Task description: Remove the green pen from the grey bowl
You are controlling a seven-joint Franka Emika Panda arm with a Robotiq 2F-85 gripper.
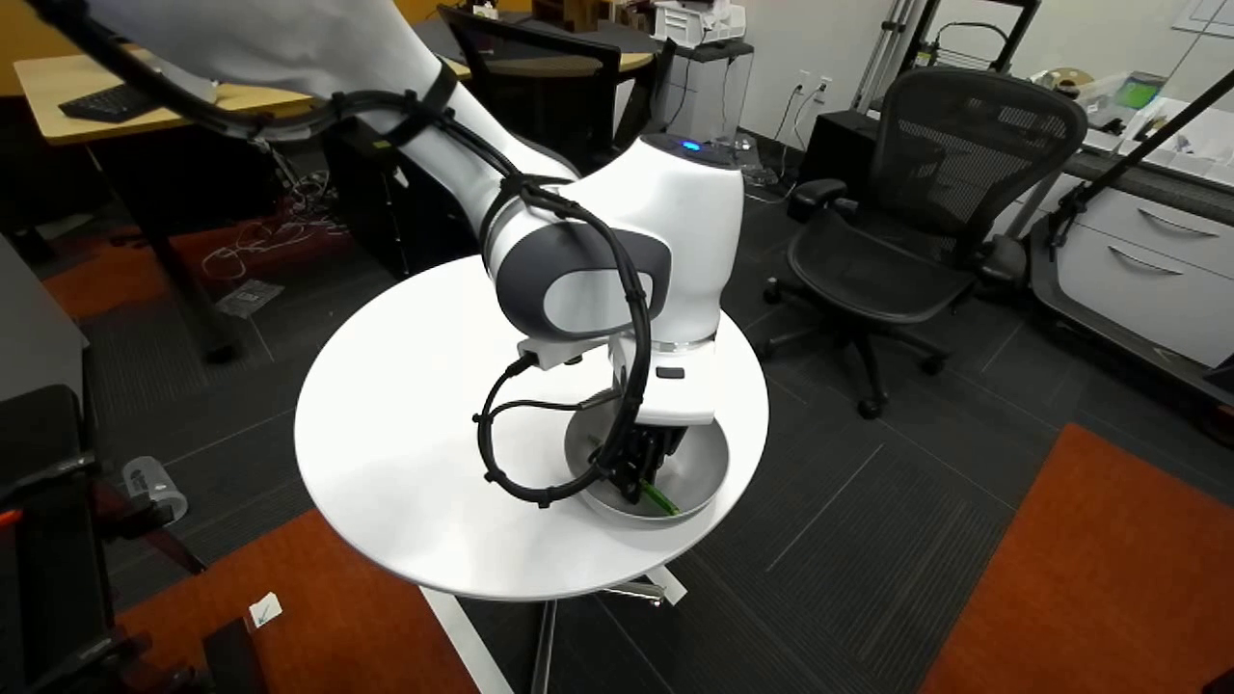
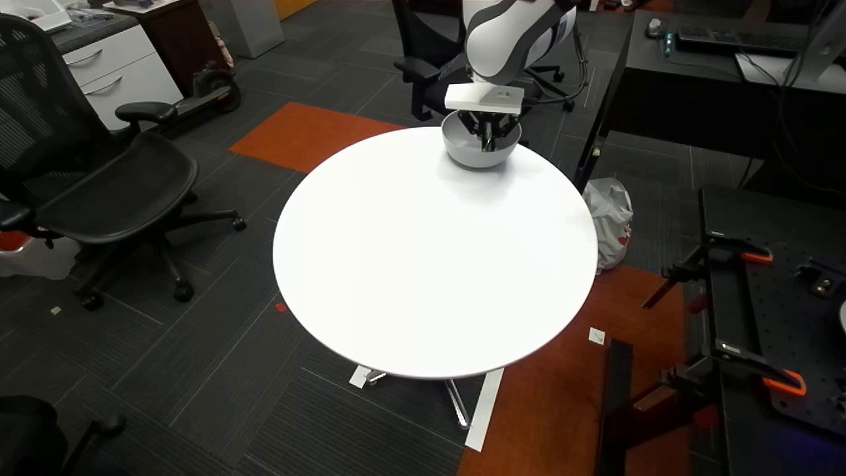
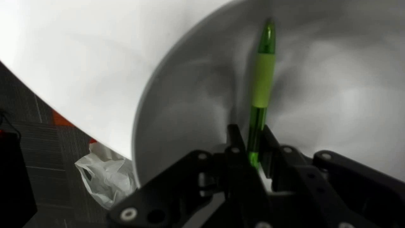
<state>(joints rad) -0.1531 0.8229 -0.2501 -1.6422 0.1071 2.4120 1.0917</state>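
Right now the tool (image 3: 250, 128) is narrowed onto one end of the green pen (image 3: 263, 79), whose longer part juts out beyond it; pen and tool reach down inside the grey bowl (image 3: 177, 120), which curves around them, the white desk (image 2: 429, 251) below the tool

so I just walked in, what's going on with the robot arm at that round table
A robot arm has its gripper inside the grey bowl, which sits near the edge of the round white table. The jaws stand close together around the green pen and appear to be gripping it, though how firmly I can't tell. The pen is inside the bowl, so taking it out isn't done yet.
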